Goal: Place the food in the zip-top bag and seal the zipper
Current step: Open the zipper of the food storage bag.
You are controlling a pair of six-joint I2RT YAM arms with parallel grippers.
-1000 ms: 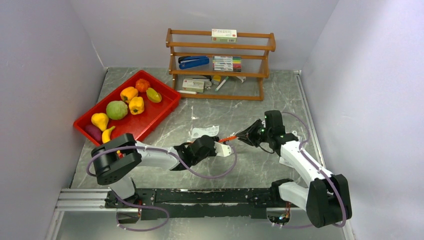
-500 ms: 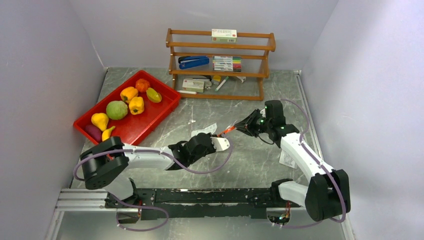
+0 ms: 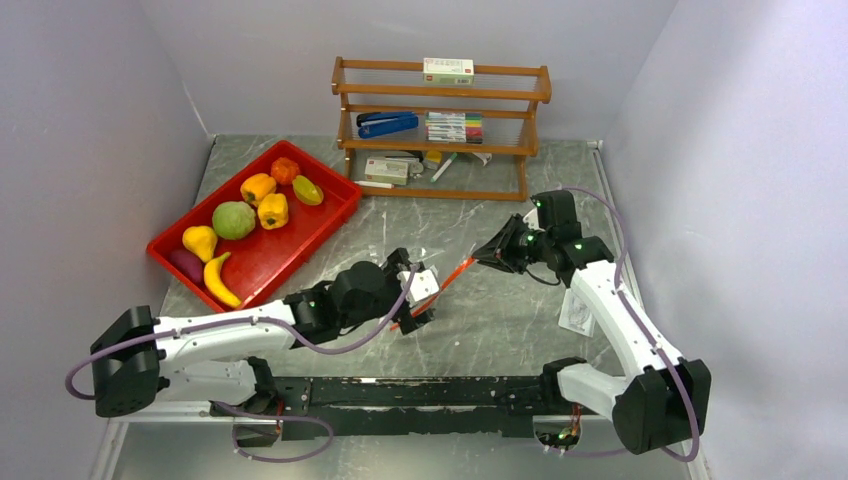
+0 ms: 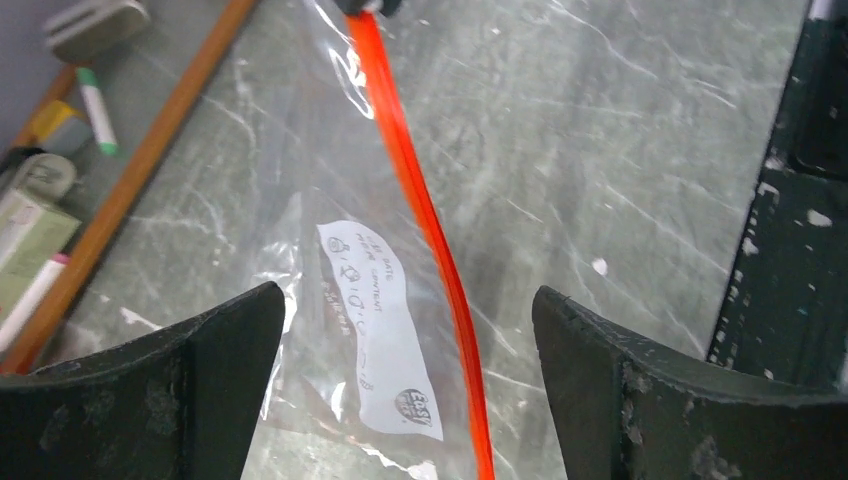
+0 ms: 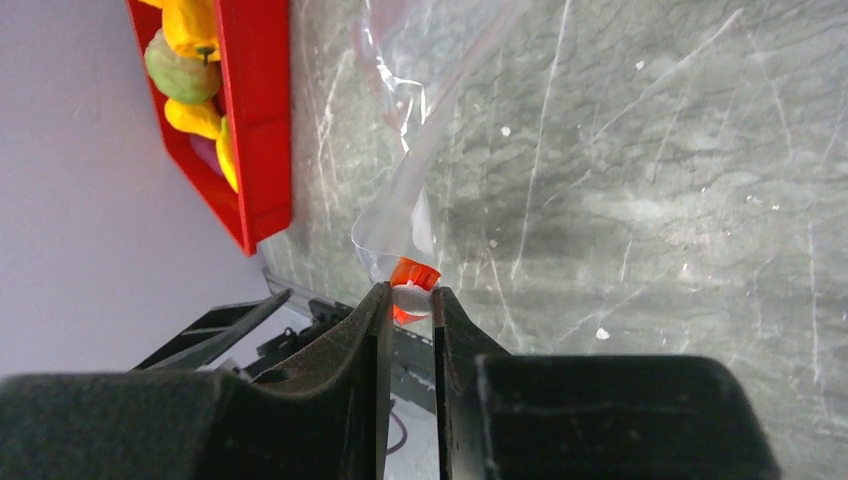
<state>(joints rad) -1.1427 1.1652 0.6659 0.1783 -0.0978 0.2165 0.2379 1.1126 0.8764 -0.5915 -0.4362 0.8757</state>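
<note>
The clear zip-top bag [image 4: 335,190] with its white label hangs above the table from my right gripper, reaching between the fingers of my left gripper [image 4: 408,300], which is wide open and touches nothing. The orange zipper [image 4: 425,225] runs between the spread fingers; from above the zipper [image 3: 440,288] slants from the left gripper [image 3: 415,292] up to my right gripper [image 3: 483,258]. The right gripper [image 5: 410,292] is shut on the zipper's end [image 5: 412,275], where a white slider sits between the fingertips. The food [image 3: 233,219], peppers, a green fruit, a pear and a banana, lies in the red tray [image 3: 330,205] at back left.
A wooden shelf [image 3: 440,130] with a stapler, markers and boxes stands at the back; its bottom rail [image 4: 150,160] shows in the left wrist view. A small clear packet [image 3: 578,310] lies under the right arm. The black base rail [image 3: 420,392] runs along the near edge.
My left gripper has opened wide and let go of the bag, and is now higher. The right gripper has lifted the zipper end.
</note>
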